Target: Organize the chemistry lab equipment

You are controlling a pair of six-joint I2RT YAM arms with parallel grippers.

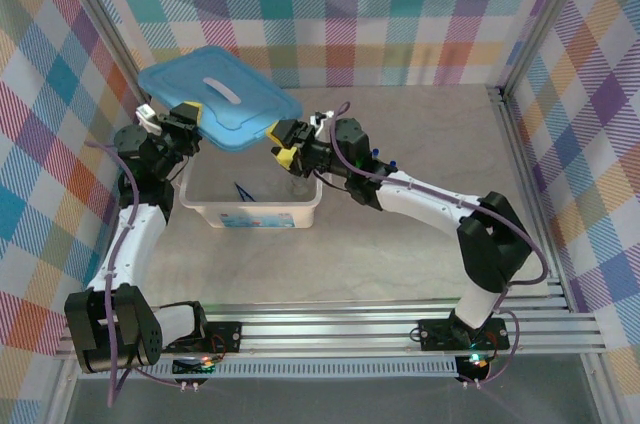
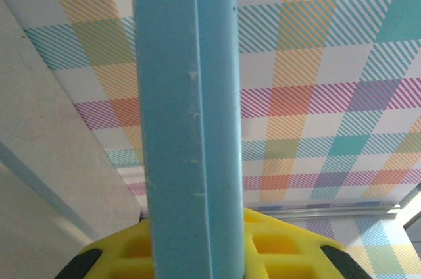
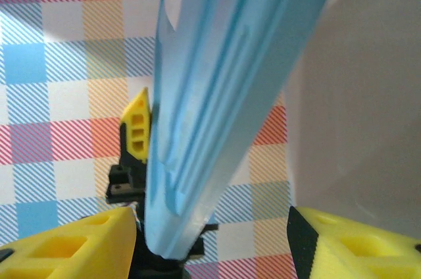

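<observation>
No text, brand, number or sign can be read in any view; the translucent box [image 1: 208, 212] carries a small bluish label [image 1: 256, 221] on its near wall; whatever is printed on it is too small and blurred to make out.

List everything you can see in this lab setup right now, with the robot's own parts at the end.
lid: one, light blue, held tilted in the air over the back left of the box
box: one, translucent white, open, on the table in front of the left arm
tweezers: one pair, dark blue, lying inside the box
blue caps: two, small, just behind the right arm and right of the box; too small to tell more
table: one, pale grey
walls: multicoloured plaid, on three sides
left gripper: yellow fingers, shut on the lid's left edge
right gripper: yellow fingers, open astride the lid's near right corner
</observation>
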